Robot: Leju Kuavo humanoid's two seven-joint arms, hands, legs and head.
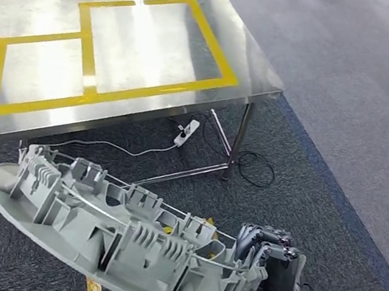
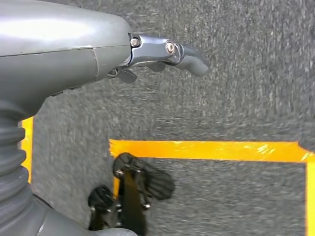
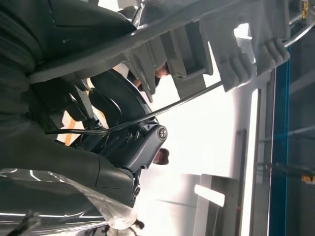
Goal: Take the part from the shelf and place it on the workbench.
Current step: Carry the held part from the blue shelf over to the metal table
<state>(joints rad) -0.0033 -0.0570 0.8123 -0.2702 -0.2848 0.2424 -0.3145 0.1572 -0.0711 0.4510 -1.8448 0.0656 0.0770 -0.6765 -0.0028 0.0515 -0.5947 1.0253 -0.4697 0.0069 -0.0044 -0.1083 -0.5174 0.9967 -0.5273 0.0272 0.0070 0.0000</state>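
One long grey ribbed plastic part (image 1: 119, 241), oval-rimmed, hangs above the carpet in front of the steel bench (image 1: 141, 47), gripped at one end by the right hand (image 1: 270, 251); left hand (image 2: 163, 51) holds nothing, fingers extended.

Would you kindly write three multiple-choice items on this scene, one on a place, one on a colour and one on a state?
1. Where is the grey part?
A. On the metal table
B. In the air, short of the table, over the carpet
C. On the cardboard box

2. What colour is the tape marking rectangles on the table?
A. Yellow
B. Red
C. White

3. What is the right hand doing?
A. Hanging with nothing in it
B. Pressing the power strip
C. Gripping one end of the part

Answers:
1 B: in the head view the part hangs over dark carpet, nearer than the table edge.
2 A: the tape lines are yellow.
3 C: the dark fingers wrap around the part's right end.
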